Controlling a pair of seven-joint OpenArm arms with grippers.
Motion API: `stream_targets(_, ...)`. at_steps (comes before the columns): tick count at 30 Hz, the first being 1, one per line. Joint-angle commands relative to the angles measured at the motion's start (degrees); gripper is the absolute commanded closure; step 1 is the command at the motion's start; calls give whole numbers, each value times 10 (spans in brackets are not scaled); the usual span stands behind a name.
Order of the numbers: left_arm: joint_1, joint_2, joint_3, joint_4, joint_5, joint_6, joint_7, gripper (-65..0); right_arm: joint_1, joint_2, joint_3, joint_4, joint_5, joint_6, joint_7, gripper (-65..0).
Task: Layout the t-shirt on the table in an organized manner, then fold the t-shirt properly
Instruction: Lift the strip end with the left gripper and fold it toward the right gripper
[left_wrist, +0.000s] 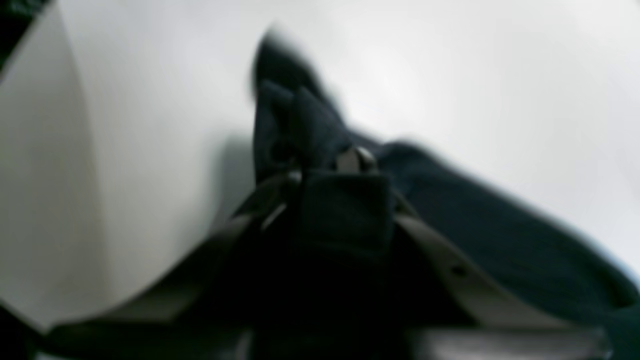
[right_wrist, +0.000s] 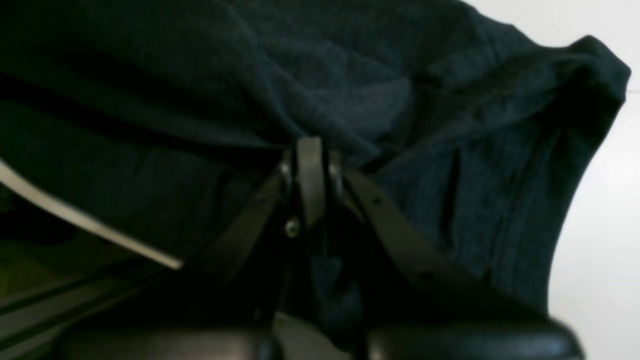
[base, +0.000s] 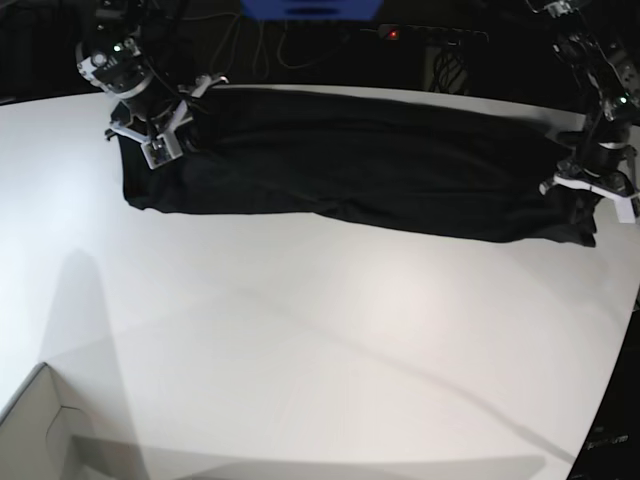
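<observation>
Both claws pinching t-shirt (base: 370, 165) ends

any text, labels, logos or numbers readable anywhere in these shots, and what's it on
None can be read.
The t-shirt: plain black, no print or tag showing.
The table: bare white, no marking.
The cardboard box corner: no lettering visible.
The left gripper and right gripper: both wrist views are too blurred for any label.

Black t-shirt (base: 360, 165) stretched in a long creased band along the far edge of the white table (base: 300, 340), both ends bunched
</observation>
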Motion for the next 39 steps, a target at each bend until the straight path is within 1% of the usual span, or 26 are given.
stream_targets(1, 4, 5, 3, 28, -12, -7, -15, -1, 1, 2, 1, 11, 10, 2, 12, 0)
stream_targets(4, 15, 41, 9, 71, -12, -8, -15, -1, 1, 2, 1, 12, 10, 2, 12, 0)
stream_targets(7, 24, 55, 46, 91, -12, -7, -15, -1, 1, 2, 1, 12, 10, 2, 12, 0)
stream_targets(12, 53, 56, 135, 111, -12, -6, -15, -2, 1, 2, 1, 12, 10, 2, 12, 0)
stream_targets(17, 64, 54, 223, 112, -12, -5, -19, -2, 1, 2, 1, 12, 10, 2, 12, 0)
stream_targets(24, 69, 50, 312, 108, -10, -4, -20, -2, 1, 2, 1, 12, 10, 2, 12, 0)
stream_targets(26, 69, 45, 338, 106, 15, -4, -20, -2, 1, 2, 1, 12, 10, 2, 12, 0)
stream_targets(29, 68, 49, 375, 106, 73, -4, -22, -2, 1, 1, 1, 12, 10, 2, 12, 0)
stream_targets(32, 66, 49, 402, 105, 105, -4, -22, -2, 1, 1, 1, 12, 10, 2, 12, 0)
stream_targets(35, 60, 49, 418, 105, 120, -4, -22, -2, 0, 1, 1, 12, 10, 2, 12, 0)
stream_targets(39, 45, 49, 435, 105, 119, -4, -22, -2, 0, 1, 1, 12, 10, 2, 12, 0)
